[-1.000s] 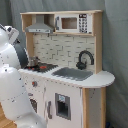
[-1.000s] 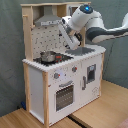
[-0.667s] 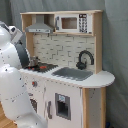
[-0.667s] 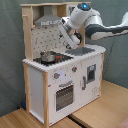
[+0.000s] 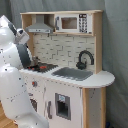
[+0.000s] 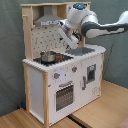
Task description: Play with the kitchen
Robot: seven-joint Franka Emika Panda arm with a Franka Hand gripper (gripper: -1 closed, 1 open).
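Toy kitchen point(image 6: 60, 75), white with light-wood trim, upright on a wooden floor point(image 6: 100, 107) before a grey curtain point(image 6: 10, 50). Small pot point(image 6: 48, 56) on the red-ringed stovetop point(image 6: 55, 59), left of the sink in the second exterior view, placed as if for pretend cooking. Grey sink point(image 5: 75, 73) with black faucet point(image 5: 85, 59) set in the counter point(image 5: 97, 80), right of the stovetop in the first exterior view. Microwave point(image 5: 74, 23) and range hood point(image 5: 40, 26) overhead. Gripper point(image 6: 70, 42) poised above the counter just beside the pot, presumably for reach to the stovetop; state of the jaws impossible to tell.
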